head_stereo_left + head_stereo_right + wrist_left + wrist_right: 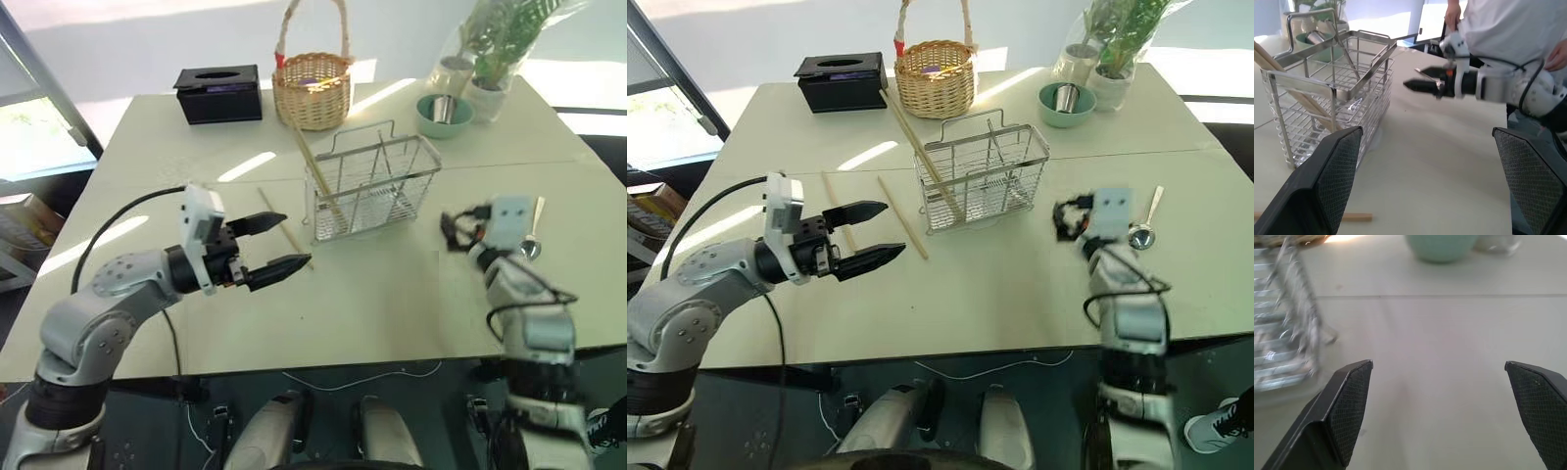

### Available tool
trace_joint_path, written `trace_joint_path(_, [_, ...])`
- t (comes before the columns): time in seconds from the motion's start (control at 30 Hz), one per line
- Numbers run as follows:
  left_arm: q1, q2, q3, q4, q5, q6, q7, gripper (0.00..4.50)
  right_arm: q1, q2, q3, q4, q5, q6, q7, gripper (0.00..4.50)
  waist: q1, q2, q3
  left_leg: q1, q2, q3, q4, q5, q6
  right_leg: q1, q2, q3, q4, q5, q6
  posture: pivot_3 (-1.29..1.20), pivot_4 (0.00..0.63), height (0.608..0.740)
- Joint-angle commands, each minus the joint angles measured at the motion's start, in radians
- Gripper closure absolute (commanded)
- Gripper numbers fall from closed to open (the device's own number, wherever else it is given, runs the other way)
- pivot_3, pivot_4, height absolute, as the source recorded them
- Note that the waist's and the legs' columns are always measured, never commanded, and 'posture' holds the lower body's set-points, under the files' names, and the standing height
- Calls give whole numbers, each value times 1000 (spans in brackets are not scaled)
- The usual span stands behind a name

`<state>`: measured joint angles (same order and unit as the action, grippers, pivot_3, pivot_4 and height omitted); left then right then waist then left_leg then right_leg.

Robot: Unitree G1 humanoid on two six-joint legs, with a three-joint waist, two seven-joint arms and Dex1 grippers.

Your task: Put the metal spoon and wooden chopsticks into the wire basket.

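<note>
The wire basket (372,186) stands mid-table with two of the wooden chopsticks (924,157) leaning in its left end. Two more chopsticks (903,221) lie flat on the table to its left. My left gripper (297,240) hovers open and level above them, pointing at the basket, nothing between its fingers. The metal spoon (1142,231) lies on the table right of the basket. My right gripper (1060,220) hangs open and empty just left of the spoon, raised off the table. The left wrist view shows the basket (1327,98) close by and the right gripper (1415,84) beyond it.
At the back stand a round wicker basket (312,90), a black tissue box (217,93), a green bowl (444,113) holding a metal cup, and a potted plant (495,59). A person in a white shirt (1498,29) stands at the right, near my right arm.
</note>
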<state>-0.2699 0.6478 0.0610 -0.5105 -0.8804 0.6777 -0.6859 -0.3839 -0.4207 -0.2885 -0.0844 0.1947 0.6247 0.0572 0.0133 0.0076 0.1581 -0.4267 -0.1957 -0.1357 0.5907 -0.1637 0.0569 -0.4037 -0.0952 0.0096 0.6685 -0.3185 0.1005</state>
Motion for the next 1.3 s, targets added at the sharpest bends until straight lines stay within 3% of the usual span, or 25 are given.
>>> trace_joint_path(0.03, [3,-10,11,-23,6,3,18,23,-47,-34,-40,4,-18,85,-38,0,1,0,0,0,0,0,-1,0,0,0,0,0,0,0,0,0,150,740])
trace_joint_path(0.27, [47,-29,21,-75,-6,21,63,23,-190,-48,-186,171,2,212,-150,0,0,0,0,-1,0,1,-2,0,0,0,0,1,-3,2,4,0,150,740])
trace_joint_path(0.7, [114,-45,44,-178,-9,20,147,23,-347,-97,-189,499,-11,207,-171,0,-2,0,0,-1,0,1,0,1,0,6,0,1,-3,3,3,0,150,740])
trace_joint_path(1.07, [144,-79,64,-234,-7,9,242,23,-504,-159,-294,863,11,54,-305,0,-2,-1,0,0,0,1,1,1,0,7,0,0,-3,3,3,0,150,740])
trace_joint_path(1.3, [126,-83,82,-234,5,0,282,23,-533,-164,-293,954,33,27,-317,0,-5,-1,0,0,0,1,1,2,1,7,0,0,-3,3,3,0,150,740])
